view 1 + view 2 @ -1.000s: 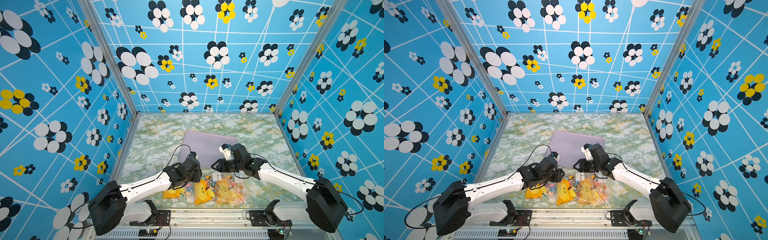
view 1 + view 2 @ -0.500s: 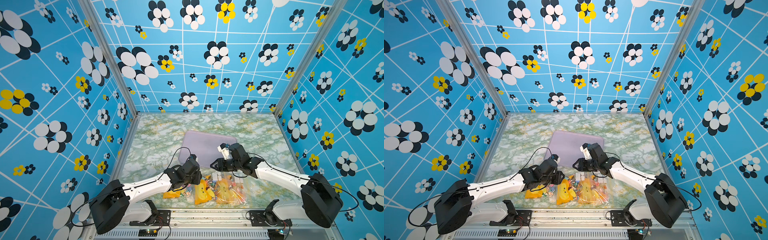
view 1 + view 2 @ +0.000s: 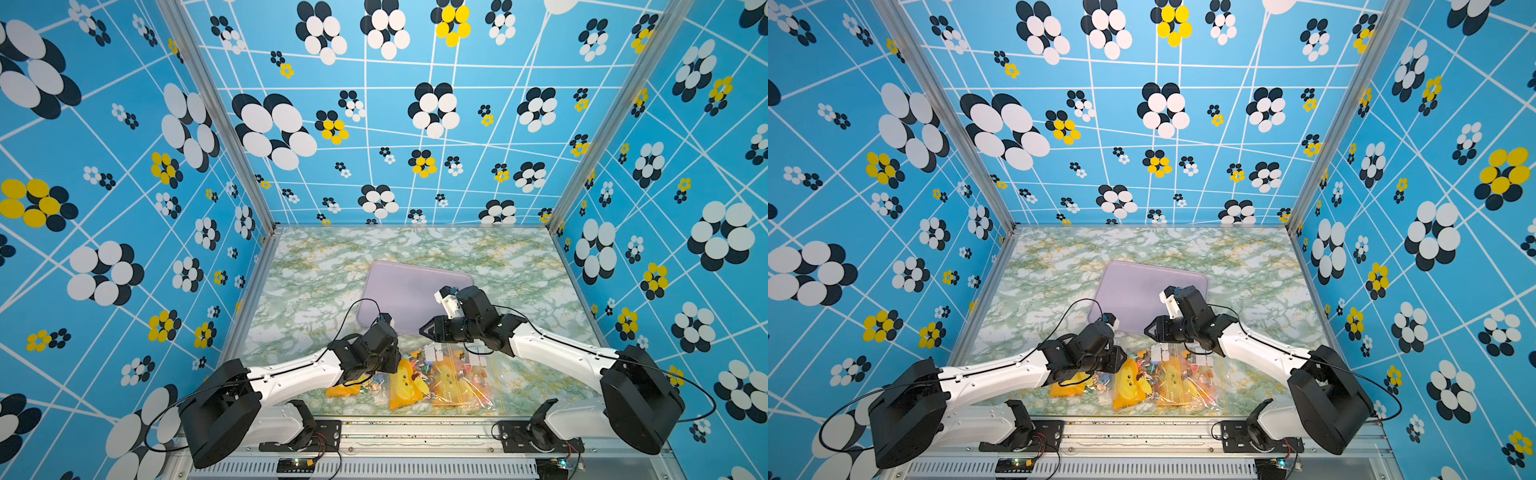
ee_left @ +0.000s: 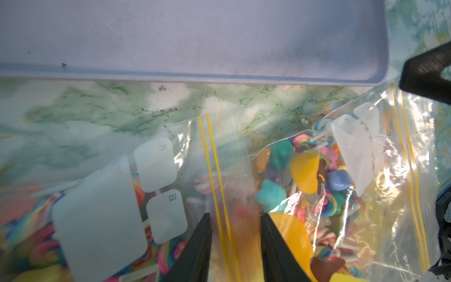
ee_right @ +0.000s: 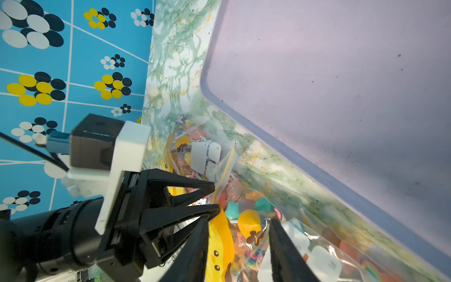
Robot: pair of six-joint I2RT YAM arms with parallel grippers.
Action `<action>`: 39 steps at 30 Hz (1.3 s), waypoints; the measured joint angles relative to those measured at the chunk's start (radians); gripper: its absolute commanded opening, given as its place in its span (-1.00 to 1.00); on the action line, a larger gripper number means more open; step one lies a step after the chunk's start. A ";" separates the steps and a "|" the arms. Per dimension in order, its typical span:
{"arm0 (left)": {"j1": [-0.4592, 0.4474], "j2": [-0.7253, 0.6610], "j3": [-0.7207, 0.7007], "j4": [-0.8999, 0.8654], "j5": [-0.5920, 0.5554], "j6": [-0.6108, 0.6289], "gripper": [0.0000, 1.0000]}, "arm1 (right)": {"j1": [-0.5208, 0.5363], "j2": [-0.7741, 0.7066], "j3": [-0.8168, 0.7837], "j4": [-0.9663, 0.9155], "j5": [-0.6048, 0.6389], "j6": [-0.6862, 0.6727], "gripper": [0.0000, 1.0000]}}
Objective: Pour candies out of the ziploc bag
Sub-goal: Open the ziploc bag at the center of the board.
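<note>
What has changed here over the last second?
Very little. The left claw has dipped slightly toward the bags and narrowed a little, its fingers either side of one bag's yellow zip strip. The right arm has shifted slightly inward, the right claw open. Nothing was picked up or let go. The bags, sweets and tray have not moved.

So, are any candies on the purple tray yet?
No, the tray shows only bare lilac in a top view; the candies lie in the ziploc bags beside it.
</note>
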 measured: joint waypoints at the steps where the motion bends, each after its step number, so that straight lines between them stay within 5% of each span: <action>1: 0.000 0.000 -0.001 0.001 0.000 0.000 -0.38 | 0.000 0.000 0.000 0.000 0.000 0.003 -0.15; 39: 0.021 -0.116 -0.112 0.079 0.042 -0.036 -0.62 | 0.072 0.047 0.013 0.030 0.000 0.027 -0.41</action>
